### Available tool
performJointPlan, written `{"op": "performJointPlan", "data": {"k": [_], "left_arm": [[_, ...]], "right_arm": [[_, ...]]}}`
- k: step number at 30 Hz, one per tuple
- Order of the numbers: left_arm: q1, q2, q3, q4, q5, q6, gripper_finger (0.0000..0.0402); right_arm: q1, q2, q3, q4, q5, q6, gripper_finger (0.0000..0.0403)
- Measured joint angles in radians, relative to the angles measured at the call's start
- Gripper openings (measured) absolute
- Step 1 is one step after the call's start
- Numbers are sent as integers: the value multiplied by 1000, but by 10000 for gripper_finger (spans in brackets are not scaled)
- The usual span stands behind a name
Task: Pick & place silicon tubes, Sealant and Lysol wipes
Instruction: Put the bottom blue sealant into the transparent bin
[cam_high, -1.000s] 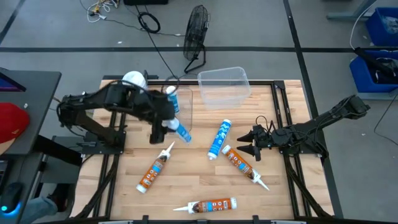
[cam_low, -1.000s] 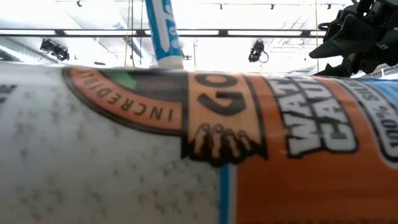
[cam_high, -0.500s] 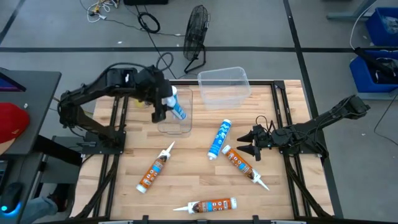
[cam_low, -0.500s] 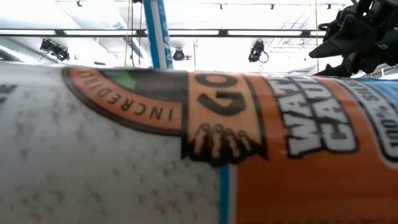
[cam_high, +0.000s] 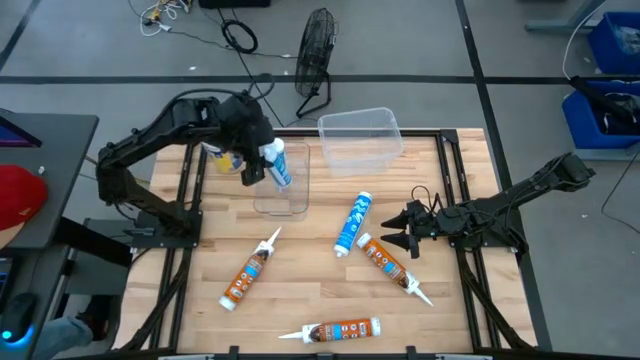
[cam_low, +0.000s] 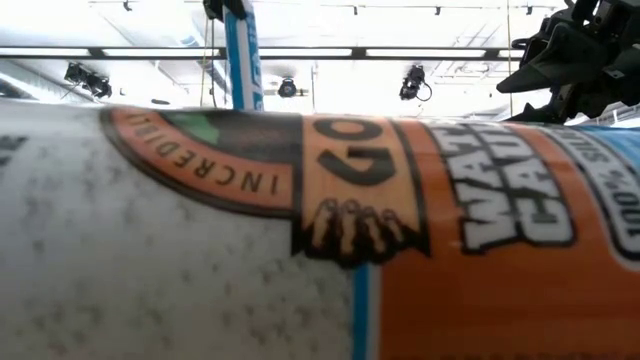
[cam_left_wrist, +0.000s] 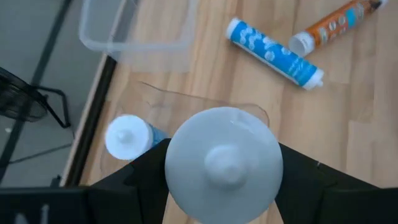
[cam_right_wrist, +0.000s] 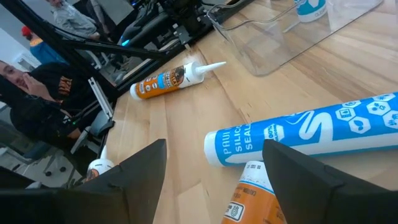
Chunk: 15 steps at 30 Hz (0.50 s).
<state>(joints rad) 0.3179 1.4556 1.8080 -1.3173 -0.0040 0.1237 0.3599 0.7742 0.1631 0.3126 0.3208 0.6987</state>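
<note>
My left gripper (cam_high: 256, 166) is shut on a blue-and-white tube (cam_high: 279, 166), which hangs over an upright clear container (cam_high: 281, 192) at the table's far left. A second blue tube's white end (cam_left_wrist: 127, 137) shows in that container. The Lysol wipes are mostly hidden under my left arm; only a yellow patch (cam_high: 221, 158) shows. A blue tube (cam_high: 352, 222) and three orange tubes (cam_high: 386, 263) (cam_high: 247, 273) (cam_high: 336, 329) lie flat on the table. My right gripper (cam_high: 393, 236) stands open just right of the blue and orange tubes, touching nothing. My left gripper pinches the tube's upper end (cam_left_wrist: 224, 163), a round white end with a small knob in its middle, between its two fingers (cam_left_wrist: 140, 180). The fingers come slanting down from above. The tube (cam_low: 243, 62) hangs nearly upright below them, clear of the table.
A second clear tub (cam_high: 360, 136) sits at the far edge, right of the first. One orange-and-white tube (cam_low: 320, 230) lies right before the low camera and fills its view. A fan (cam_high: 315, 52) stands beyond the table. People show at the table's near side (cam_right_wrist: 37, 93).
My left gripper has swung toward the table's far edge with the blue tube, from over the bare wood to above the clear container. The tube has gone from tilted to nearly upright. The fingers have stayed shut on it.
</note>
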Motion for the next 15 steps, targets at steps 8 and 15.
{"op": "performJointPlan", "data": {"k": [8, 15], "left_arm": [[-5, 92, -1, -104, -2, -7, 232], [-33, 117, -2, -15, -3, 2, 231]], "right_arm": [[0, 0, 0, 0, 0, 0, 272], [0, 0, 0, 0, 0, -1, 272]]}}
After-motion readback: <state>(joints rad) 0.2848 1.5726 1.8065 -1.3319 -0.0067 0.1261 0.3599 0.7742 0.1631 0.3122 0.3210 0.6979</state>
